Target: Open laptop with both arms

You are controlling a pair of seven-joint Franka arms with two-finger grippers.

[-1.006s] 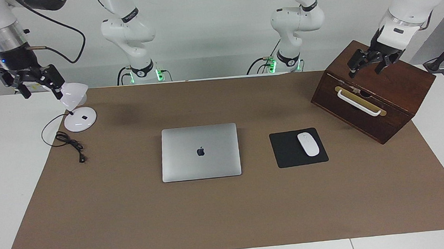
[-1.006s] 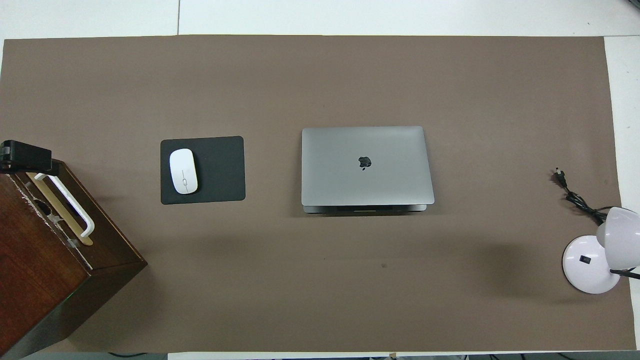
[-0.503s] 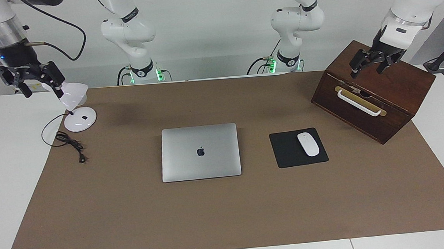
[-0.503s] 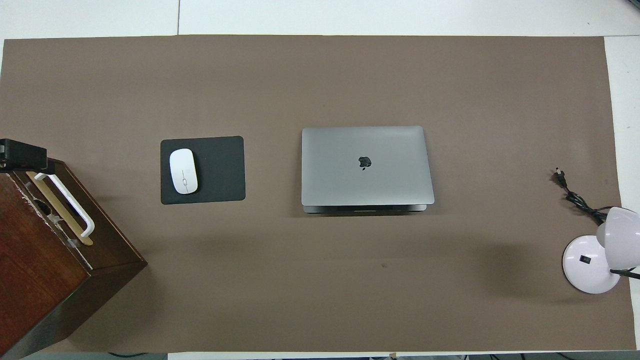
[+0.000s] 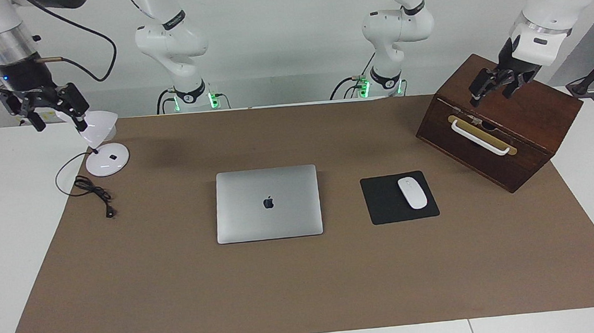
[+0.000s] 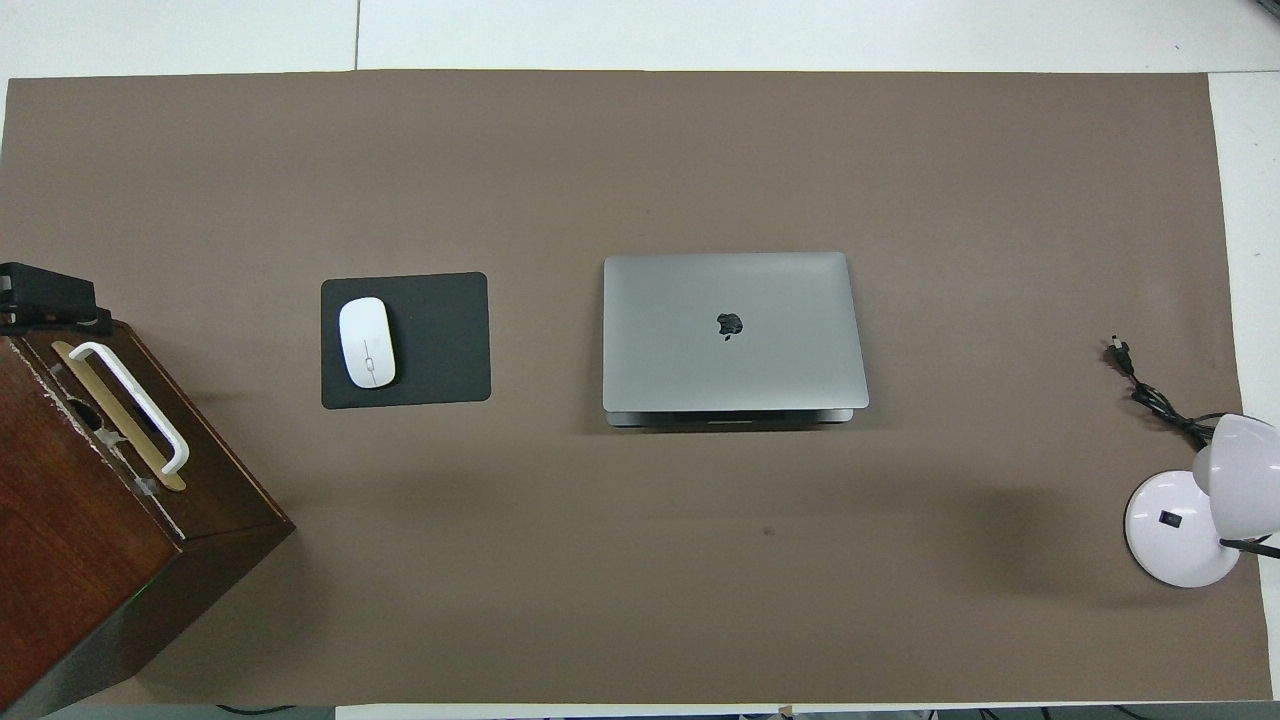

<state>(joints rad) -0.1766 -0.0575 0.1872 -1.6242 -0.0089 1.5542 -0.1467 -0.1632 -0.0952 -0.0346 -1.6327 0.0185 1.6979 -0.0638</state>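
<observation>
Hinge edge of closed laptop (image 6: 733,330) shows in facing view only.

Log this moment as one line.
laptop: closed, untouched | left claw: open, over wooden box | right claw: raised beside lamp

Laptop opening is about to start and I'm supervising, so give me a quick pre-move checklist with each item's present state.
1. laptop lid shut, flat on the mat: ok.
2. Nothing lying on the lid: ok.
3. mouse on the mouse pad, apart from the laptop: ok.
4. left gripper open, over the wooden box: ok.
5. right gripper up by the lamp, open: ok.
6. Either gripper at the laptop: not ok.
</observation>
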